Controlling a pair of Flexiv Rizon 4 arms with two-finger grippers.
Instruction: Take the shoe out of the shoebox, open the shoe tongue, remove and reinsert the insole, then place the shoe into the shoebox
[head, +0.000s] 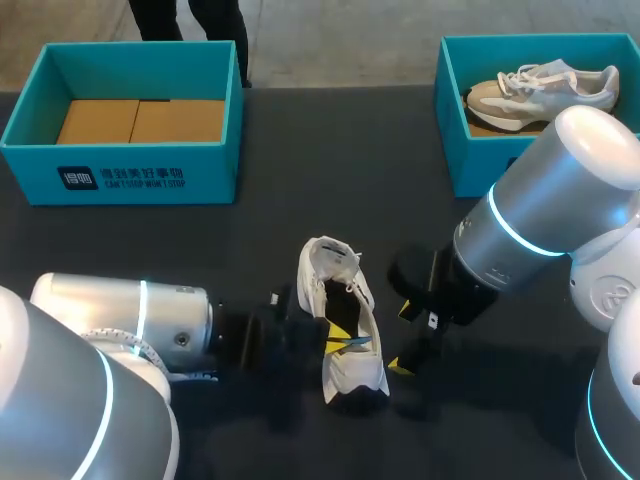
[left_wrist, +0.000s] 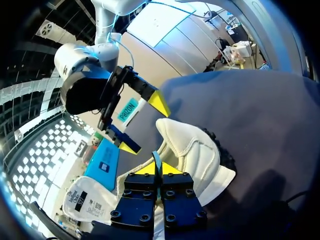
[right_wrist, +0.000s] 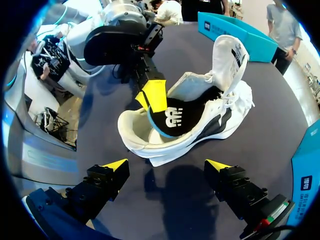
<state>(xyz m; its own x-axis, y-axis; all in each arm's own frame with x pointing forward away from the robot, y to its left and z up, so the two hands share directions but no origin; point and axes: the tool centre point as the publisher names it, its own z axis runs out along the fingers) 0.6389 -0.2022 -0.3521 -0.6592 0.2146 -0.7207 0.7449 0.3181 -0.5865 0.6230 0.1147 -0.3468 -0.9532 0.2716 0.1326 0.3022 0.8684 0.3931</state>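
Table (head: 330, 170): dark, matte, flat top.

White shoe (head: 350, 372) sits near the middle of the front edge, outside both boxes. The upper is soft and padded, with a black patch on the side. The laces are loose and the tongue is pulled up and stands high.

Our left gripper (right_wrist: 150, 97) has its yellow tips pinched together on the insole (right_wrist: 175, 117). The insole is thin and black with a blue rim, and it curves up at the heel opening.

Our right gripper (right_wrist: 170, 164) is just beside the shoe, fingers spread wide, holding nothing.

Teal cardboard box (head: 150, 180) is at the far left corner, with a brown cardboard floor showing. A second teal box (head: 470, 150) at the far right corner holds a beige and white shoe (head: 540, 88).
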